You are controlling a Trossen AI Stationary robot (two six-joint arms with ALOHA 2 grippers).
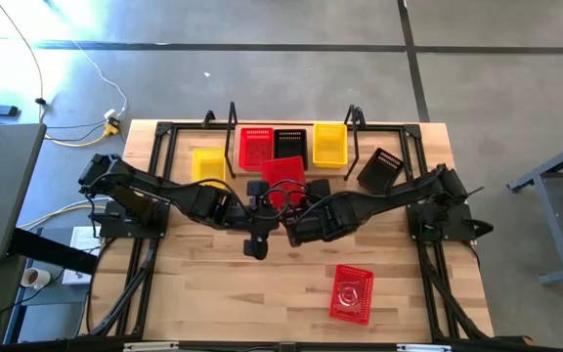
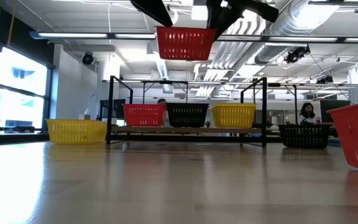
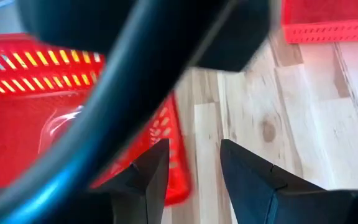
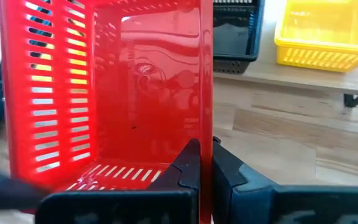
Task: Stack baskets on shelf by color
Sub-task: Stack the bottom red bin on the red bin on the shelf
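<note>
A red basket (image 2: 186,42) hangs high above the table, in front of the shelf (image 2: 185,129). My right gripper (image 4: 207,168) is shut on it. On the shelf's plank stand a red basket (image 2: 144,114), a black basket (image 2: 187,114) and a yellow basket (image 2: 233,115), side by side on their bottoms. My left gripper (image 3: 194,180) stands open beside the lifted basket (image 3: 36,124), with table wood and a red basket's edge showing between its fingers. In the high view both grippers meet at the table's middle, near the lifted basket (image 1: 283,176). My right gripper pinches one side wall (image 4: 206,134) of the lifted red basket, close to a corner. One finger (image 4: 188,165) is inside the basket and the other is outside. The fingers slant down from the near right. The basket hangs tilted, opening up, clear of table and shelf.
On the table, a yellow basket (image 1: 208,163) stands left of the shelf, a black basket (image 1: 381,168) lies to the shelf's right, and a red basket (image 1: 352,293) sits near the front right. Bare wood lies at the near left. People show in the room beyond.
</note>
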